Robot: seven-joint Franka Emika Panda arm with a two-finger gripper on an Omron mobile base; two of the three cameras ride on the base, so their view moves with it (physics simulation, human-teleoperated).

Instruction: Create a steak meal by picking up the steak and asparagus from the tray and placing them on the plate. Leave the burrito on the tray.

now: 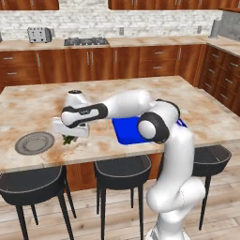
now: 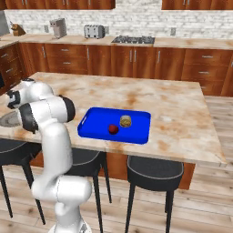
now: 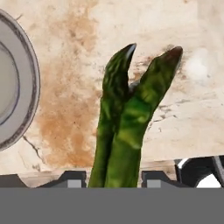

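On the marbled island surface (image 1: pixel 140 101) of a wood-cabinet kitchen, the claw (image 3: pixel 114 178) is closed around the asparagus (image 3: pixel 127 122), its tips pointing down at bare stone just beside the plate (image 1: pixel 34 142). Well apart, the blue tray (image 2: pixel 91 123) carries the steak (image 2: pixel 113 129) and burrito (image 2: pixel 125 121).

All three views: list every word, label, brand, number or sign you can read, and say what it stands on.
None can be read.
The toaster on the back counter shows no readable marking at this size.
The tray, plate, steak and burrito carry no print.
The asparagus, held in the end effector, bears no label.
The cabinet fronts and tiled wall carry no signs.
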